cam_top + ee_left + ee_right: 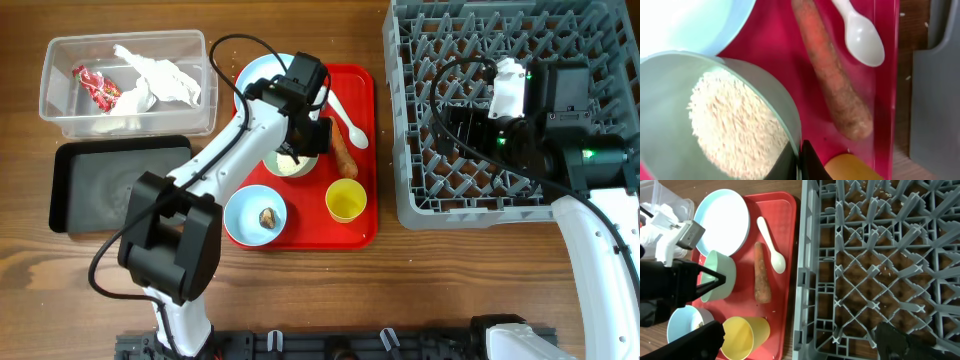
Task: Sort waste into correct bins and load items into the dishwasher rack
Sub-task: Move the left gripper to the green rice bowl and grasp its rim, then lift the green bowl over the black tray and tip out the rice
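rice (735,125) could be spilled if the pale green bowl (665,100), clenched by the left gripper (801,162), is tilted.

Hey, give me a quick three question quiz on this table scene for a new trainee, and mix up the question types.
1. True or false: the carrot lies in the clear tub.
2. Which dish holds the white rice? A) yellow cup B) pale green bowl C) light blue plate
3. What sits inside the light blue bowl?

Key:
1. False; it lies on the red tray, beside the white spoon.
2. B
3. A small brown food scrap.
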